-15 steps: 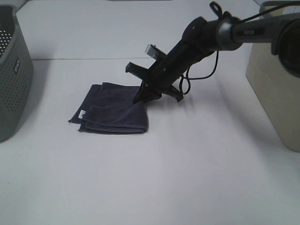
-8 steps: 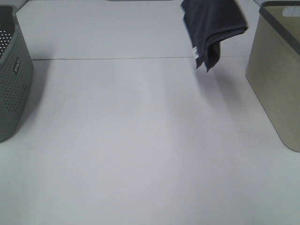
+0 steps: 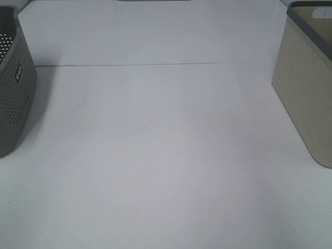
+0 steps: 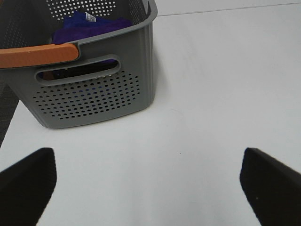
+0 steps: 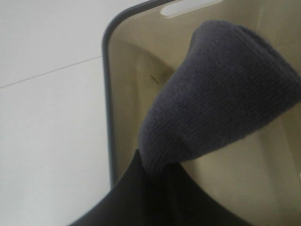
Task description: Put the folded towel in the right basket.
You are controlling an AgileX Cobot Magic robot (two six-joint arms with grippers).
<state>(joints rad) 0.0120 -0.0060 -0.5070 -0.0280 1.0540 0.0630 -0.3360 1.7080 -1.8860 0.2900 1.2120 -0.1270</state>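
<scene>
The dark grey folded towel (image 5: 221, 94) shows only in the right wrist view. It hangs from my right gripper (image 5: 157, 181), which is shut on it, above the open inside of the beige right basket (image 5: 109, 84). In the exterior high view the beige basket (image 3: 306, 78) stands at the right edge, and neither the towel nor any arm is in that view. My left gripper (image 4: 146, 186) is open and empty, its two dark fingertips (image 4: 26, 181) low over the white table near the grey left basket (image 4: 94, 89).
The grey perforated basket (image 3: 13, 83) stands at the left edge of the table and holds a blue-purple cloth (image 4: 89, 26); it has an orange handle (image 4: 37, 55). A thin seam line (image 3: 155, 64) runs across the white table top.
One second ago my right gripper was down on the towel at the table's middle. It lifted the towel up and to the right, out of the exterior view, over the beige basket.
</scene>
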